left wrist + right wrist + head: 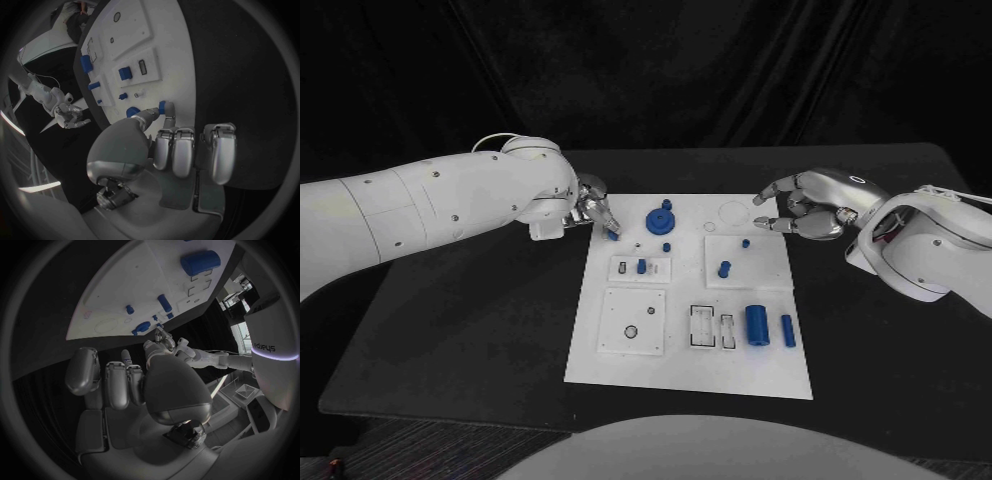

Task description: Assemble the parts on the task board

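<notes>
One small blue part (pixel 612 236) sits pinched in my left hand (pixel 593 212) at the task board's (pixel 689 375) far left corner. My right hand (pixel 815 208) hovers over the far right corner, fingers curled, holding nothing.

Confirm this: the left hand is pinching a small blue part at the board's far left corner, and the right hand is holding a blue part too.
Half right. The left hand does pinch a small blue part at the task board's far left corner. The right hand holds nothing; the head view shows its fingers curled and empty beside the board's far right corner.
</notes>
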`<state>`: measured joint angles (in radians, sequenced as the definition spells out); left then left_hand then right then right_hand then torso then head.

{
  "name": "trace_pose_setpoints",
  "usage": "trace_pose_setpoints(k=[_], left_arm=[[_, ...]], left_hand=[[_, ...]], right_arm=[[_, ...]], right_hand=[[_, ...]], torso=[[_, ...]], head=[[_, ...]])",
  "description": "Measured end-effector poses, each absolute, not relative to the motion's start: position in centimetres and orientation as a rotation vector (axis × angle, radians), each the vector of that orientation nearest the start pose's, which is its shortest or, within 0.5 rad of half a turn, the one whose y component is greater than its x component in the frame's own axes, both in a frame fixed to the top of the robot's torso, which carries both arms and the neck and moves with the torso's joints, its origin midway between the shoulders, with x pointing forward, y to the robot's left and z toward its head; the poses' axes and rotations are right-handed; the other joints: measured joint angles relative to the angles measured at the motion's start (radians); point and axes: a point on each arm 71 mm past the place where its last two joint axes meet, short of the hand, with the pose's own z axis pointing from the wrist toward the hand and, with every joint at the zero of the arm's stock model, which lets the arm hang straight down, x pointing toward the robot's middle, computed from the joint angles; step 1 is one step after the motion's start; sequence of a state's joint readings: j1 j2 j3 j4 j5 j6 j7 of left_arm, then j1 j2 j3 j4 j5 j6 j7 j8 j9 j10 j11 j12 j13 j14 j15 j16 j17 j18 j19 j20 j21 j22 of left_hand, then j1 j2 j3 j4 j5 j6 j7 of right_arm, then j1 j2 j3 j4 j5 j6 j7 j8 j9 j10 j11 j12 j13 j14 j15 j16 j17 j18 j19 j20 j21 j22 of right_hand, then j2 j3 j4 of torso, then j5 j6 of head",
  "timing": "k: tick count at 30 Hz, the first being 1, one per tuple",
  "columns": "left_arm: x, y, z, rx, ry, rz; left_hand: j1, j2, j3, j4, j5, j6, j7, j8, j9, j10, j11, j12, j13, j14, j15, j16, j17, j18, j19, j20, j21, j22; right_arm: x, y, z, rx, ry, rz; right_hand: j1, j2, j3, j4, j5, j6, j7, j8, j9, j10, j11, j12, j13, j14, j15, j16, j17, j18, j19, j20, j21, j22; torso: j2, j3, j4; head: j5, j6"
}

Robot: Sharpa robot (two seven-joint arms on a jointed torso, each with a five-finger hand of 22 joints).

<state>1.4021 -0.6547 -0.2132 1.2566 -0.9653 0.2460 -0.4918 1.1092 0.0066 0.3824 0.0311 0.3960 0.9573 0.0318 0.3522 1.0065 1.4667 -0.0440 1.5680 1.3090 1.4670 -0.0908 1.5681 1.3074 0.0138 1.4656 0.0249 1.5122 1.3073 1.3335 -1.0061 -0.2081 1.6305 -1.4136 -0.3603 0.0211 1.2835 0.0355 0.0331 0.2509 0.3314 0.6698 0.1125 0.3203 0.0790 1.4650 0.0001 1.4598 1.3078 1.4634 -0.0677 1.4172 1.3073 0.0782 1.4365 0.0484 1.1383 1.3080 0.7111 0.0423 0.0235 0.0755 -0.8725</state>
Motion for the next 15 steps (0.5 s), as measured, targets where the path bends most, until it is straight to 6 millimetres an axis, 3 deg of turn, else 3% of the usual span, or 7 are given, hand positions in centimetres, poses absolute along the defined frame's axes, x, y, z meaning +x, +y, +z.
trace_pose_setpoints(k=[1,15], left_arm=[[53.31,20.56,-20.00,-0.140,2.382,-0.302],[52.72,20.91,-19.90,-0.150,2.366,-0.319]], left_hand=[[-0.005,-0.005,0.022,-0.013,0.000,0.000,0.000,0.000,0.000,0.000,0.000,0.000,0.000,0.000,0.000,0.000,0.000,0.000,0.000,0.000,-0.001,0.000],[-0.023,-0.022,0.054,-0.005,0.016,0.000,0.000,0.000,0.005,0.000,0.000,0.000,0.000,0.000,0.000,0.000,0.000,0.000,0.000,0.000,-0.004,0.000]], right_arm=[[45.92,-24.38,-17.08,-0.235,1.644,0.671],[45.93,-24.39,-17.13,-0.236,1.647,0.670]], right_hand=[[0.000,0.000,0.000,0.000,0.000,0.000,0.000,0.000,0.000,0.000,0.000,0.000,0.000,0.000,0.000,-0.001,0.000,0.000,0.000,0.000,0.000,0.000],[0.009,0.002,0.006,-0.006,0.005,0.000,0.000,0.000,-0.002,-0.004,0.004,-0.004,0.002,0.000,0.000,-0.004,0.000,0.000,0.000,0.000,-0.009,0.000]], torso=[[0.000,-0.0001,0.0000],[0.001,-0.0005,0.0007]], head=[[0.000,0.000],[0.002,0.000]])
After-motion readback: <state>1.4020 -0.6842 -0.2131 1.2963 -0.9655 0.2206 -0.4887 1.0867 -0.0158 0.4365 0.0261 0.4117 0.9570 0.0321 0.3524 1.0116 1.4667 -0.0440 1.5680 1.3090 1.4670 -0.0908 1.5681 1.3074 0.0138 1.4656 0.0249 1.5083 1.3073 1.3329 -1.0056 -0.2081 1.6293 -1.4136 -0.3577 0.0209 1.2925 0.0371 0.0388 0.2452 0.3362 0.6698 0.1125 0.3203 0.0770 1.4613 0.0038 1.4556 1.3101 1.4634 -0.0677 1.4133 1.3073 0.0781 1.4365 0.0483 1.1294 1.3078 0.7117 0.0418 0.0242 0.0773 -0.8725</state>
